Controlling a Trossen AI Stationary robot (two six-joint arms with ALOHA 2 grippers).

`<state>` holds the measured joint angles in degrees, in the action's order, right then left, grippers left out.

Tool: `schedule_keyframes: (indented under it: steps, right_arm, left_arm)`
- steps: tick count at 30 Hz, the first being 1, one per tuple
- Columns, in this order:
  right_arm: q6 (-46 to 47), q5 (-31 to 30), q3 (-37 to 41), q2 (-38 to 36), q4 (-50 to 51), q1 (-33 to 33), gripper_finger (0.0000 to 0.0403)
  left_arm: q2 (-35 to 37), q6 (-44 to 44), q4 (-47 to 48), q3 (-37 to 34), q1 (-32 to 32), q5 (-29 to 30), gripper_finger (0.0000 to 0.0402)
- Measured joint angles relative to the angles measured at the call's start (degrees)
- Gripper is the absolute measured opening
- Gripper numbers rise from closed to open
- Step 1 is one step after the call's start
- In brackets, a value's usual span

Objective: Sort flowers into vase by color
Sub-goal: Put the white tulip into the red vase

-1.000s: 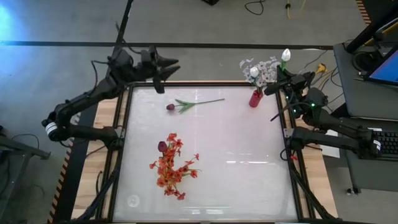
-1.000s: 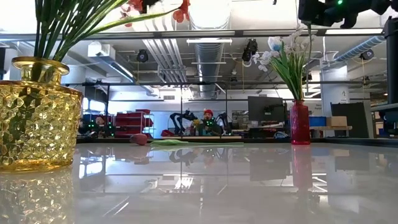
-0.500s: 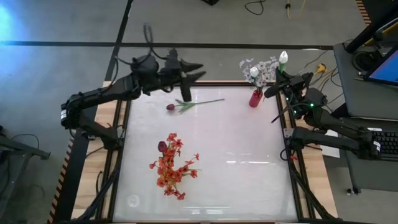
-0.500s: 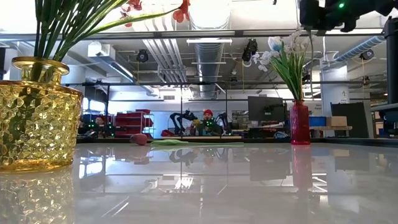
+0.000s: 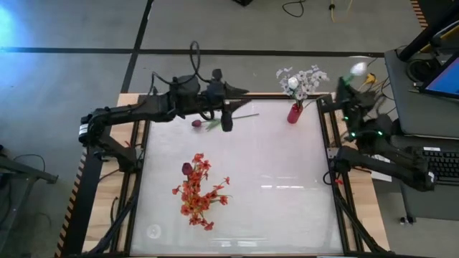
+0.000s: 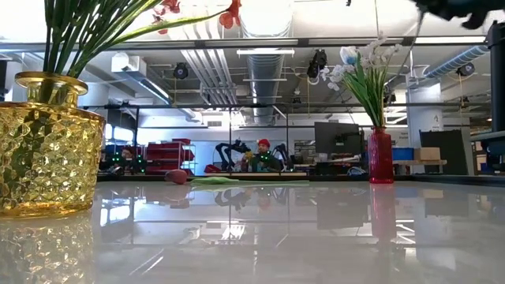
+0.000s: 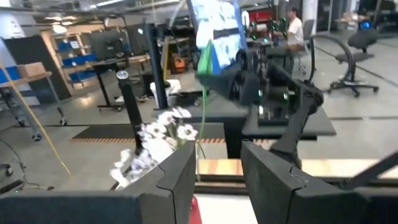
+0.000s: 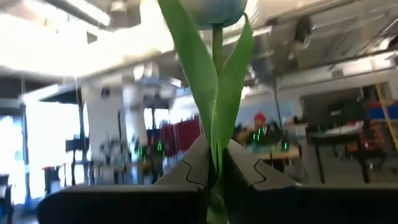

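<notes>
My right gripper (image 5: 345, 86) is off the table's far right corner, shut on a white tulip bud (image 5: 358, 68) with green leaves (image 8: 211, 93). Beside it a red vase (image 5: 294, 113) stands on the table with white blossom sprays (image 5: 301, 79); the low view shows it too (image 6: 380, 158). A maroon tulip (image 5: 197, 123) lies flat near the far edge, its stem (image 5: 240, 117) pointing right. My left gripper (image 5: 235, 107) is open above that stem. A yellow vase (image 6: 47, 146) holds red-orange sprays (image 5: 197, 192) and a maroon bud (image 5: 187, 168). My right gripper pinches the white tulip's green stem and leaves (image 8: 215, 158) between its two fingers, below the bud (image 8: 211, 9). The flower is lifted clear, apart from the red vase. The bud stands out past the fingertips, toward the far right.
The table's middle and near right part (image 5: 287, 201) are bare glossy surface. A dark frame rail (image 5: 333, 158) runs along the right edge. Beyond it stand a desk with a keyboard (image 5: 445, 165) and cables. The room with people at desks (image 7: 292, 31) lies behind.
My left arm has swung along the far edge toward the table's right and now stands over the lying maroon tulip's stem. My right gripper has carried the white tulip to the right, away from the red vase, and tipped it outward.
</notes>
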<state>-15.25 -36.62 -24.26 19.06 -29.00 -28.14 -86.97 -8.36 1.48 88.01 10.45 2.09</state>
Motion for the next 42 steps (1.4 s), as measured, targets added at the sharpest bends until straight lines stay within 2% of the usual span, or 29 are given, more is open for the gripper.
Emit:
schedule_keyframes:
  steps: [9, 25, 42]
  right_arm:
    - [-3.8, -1.0, 8.8, -1.5, -15.3, 0.0, 0.0018]
    - [-4.3, -2.4, 10.1, 3.5, -15.6, 0.0, 0.0018]
    - [-8.2, -2.4, 10.1, 9.6, -23.7, 0.0, 0.0018]
  left_arm:
    - [-3.0, -0.2, -0.3, -0.1, -0.4, 0.1, 0.0115]
    - [-2.2, -1.5, -0.4, -0.1, -0.4, 0.1, 0.0115]
    - [-2.3, -0.8, -0.1, -0.8, -0.4, 0.1, 0.0115]
